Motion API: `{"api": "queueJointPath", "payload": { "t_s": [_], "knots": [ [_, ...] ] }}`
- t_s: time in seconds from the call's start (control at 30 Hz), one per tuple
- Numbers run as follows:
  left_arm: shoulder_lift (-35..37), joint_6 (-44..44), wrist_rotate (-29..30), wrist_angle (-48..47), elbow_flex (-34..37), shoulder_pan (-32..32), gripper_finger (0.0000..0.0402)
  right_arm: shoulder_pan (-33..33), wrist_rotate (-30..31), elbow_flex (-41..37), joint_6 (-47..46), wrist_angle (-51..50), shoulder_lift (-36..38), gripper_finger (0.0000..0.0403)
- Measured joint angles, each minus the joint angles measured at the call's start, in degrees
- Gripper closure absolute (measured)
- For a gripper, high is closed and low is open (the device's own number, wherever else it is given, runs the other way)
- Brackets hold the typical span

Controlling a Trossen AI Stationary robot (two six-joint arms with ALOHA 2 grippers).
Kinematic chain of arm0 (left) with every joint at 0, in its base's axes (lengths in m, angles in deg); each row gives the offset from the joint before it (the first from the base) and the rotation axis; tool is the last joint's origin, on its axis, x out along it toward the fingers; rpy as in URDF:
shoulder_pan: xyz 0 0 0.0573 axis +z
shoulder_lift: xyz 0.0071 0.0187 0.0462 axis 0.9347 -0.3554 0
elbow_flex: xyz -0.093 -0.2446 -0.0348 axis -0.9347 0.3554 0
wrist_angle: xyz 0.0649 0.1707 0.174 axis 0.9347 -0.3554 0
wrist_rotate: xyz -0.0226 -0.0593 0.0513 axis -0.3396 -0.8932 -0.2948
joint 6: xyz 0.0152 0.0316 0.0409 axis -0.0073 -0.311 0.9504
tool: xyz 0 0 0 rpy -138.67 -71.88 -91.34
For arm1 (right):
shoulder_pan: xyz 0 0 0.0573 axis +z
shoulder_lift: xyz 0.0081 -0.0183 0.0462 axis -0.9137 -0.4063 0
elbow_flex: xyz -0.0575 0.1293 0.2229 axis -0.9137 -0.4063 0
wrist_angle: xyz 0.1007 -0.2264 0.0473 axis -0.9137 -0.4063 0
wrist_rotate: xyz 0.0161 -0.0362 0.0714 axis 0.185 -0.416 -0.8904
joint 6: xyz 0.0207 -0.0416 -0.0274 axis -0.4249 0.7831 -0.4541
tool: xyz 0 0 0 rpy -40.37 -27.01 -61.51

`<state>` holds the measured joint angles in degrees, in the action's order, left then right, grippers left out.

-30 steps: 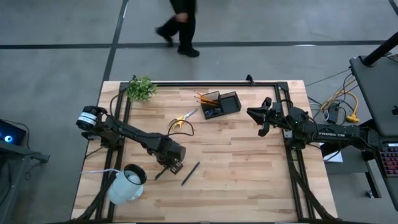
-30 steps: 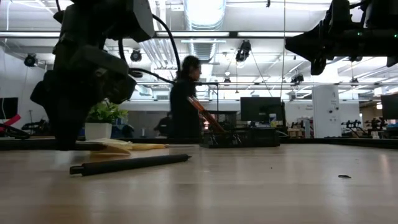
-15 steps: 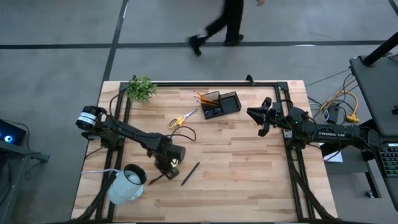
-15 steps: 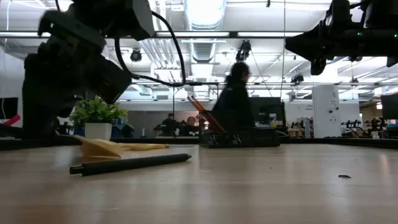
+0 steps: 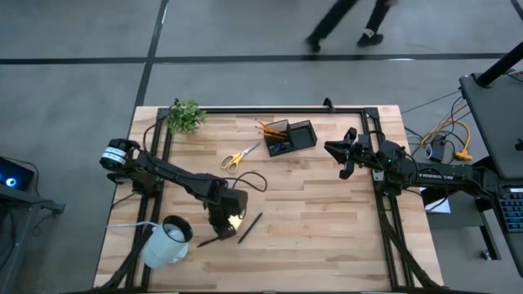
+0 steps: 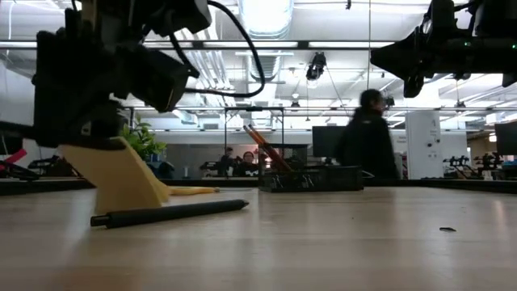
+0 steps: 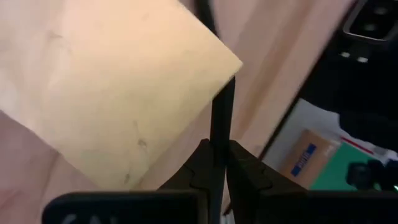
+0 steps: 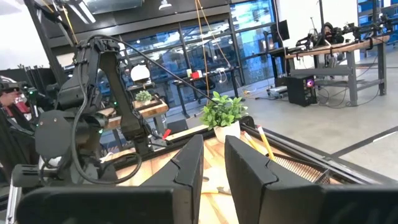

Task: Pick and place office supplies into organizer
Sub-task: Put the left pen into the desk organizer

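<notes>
My left gripper stands near the table's near-left part, shut over the square yellow sticky-note pad. The pad stands tilted beneath it and fills much of the left wrist view. A dark pen lies flat on the wood just right of it. Yellow-handled scissors lie flat farther back. The black organizer sits near the far edge with orange pencils sticking out of one compartment. My right gripper hovers open, right of the organizer, touching nothing. My left gripper comes from above, pointing down, onto the pad's upper end. The pad hangs tilted below the fingers, and its lower edge reaches down to the table by the pen. A thin dark strip lies between the fingertips; what it is I cannot tell.
A white lamp is at the near-left corner, close to my left arm. A small green plant stands at the far-left corner. A black frame rail runs along the far edge. A person walks on the floor beyond the table.
My left gripper has shifted slightly toward the near edge and risen a little. The yellow pad, which lay flat on the table, has tipped up and now stands tilted under the gripper with its lower edge staying low. The pen and my right arm have kept still.
</notes>
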<state>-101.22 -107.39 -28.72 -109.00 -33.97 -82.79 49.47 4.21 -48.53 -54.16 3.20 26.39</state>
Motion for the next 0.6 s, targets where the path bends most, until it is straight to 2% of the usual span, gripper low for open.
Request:
{"api": "queueJointPath", "payload": {
  "t_s": [0.3,0.6],
  "knots": [
    [0.01,1.41,-3.46,6.81,-0.15,0.26,0.0394,0.02,0.0,0.0,-0.12,-0.02,-0.01,0.0346],
    [0.03,1.52,-3.15,12.69,-1.94,1.75,0.0394,0.02,0.0,0.0,-0.24,-0.02,0.0,0.0346]
  ]
}}
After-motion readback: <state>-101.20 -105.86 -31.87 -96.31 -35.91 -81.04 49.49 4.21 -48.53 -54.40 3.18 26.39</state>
